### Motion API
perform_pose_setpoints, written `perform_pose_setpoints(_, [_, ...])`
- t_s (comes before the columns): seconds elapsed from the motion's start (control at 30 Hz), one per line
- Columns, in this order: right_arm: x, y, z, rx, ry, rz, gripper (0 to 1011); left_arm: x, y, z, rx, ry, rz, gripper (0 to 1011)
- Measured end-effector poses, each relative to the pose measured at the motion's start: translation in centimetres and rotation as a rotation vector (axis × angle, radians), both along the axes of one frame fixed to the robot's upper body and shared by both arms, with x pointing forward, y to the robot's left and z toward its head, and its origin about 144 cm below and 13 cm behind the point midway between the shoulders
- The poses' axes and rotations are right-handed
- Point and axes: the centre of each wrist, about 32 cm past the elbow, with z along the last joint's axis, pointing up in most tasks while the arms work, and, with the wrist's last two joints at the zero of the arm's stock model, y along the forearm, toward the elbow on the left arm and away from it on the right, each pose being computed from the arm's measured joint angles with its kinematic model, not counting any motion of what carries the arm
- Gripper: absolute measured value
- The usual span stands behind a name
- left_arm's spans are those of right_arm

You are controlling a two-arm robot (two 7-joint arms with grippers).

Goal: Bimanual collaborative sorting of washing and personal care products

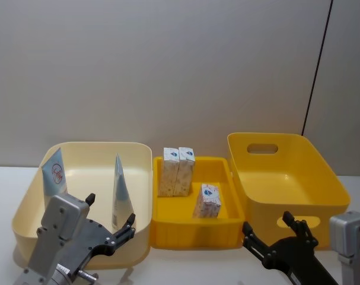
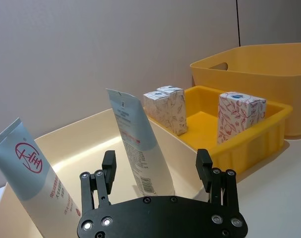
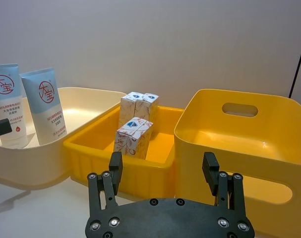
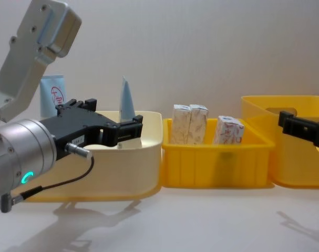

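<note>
While the left gripper [image 1: 110,209] and the right gripper [image 1: 266,222] hang open on either side of the middle tray [image 1: 194,234], three boxes [image 1: 177,171] stand in it and two tubes [image 1: 54,172] in the bin [image 1: 91,145] left of it. The right wrist view shows both red logos [image 3: 46,91], the head view one.

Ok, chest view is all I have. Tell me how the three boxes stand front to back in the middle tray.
Observer: A pair of boxes stands touching at the tray's back wall; the third box stands alone, nearer the front.
Operator: Now list what stands in the cream bin.
Observer: One tube stands at the back left; the other tube stands nearer the front right, just beyond the open left gripper.
Operator: Now the right gripper.
Observer: It is open, on the robot's side of the deep yellow bin's near wall.
</note>
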Motion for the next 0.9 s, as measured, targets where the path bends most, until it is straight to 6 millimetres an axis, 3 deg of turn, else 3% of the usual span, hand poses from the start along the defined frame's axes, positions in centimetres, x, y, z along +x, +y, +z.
perform_pose_setpoints(0.9, [0.0, 0.0, 0.0, 0.0, 0.0, 0.0, 1001, 0.0, 0.0, 0.0, 0.0, 0.0, 0.0, 1003])
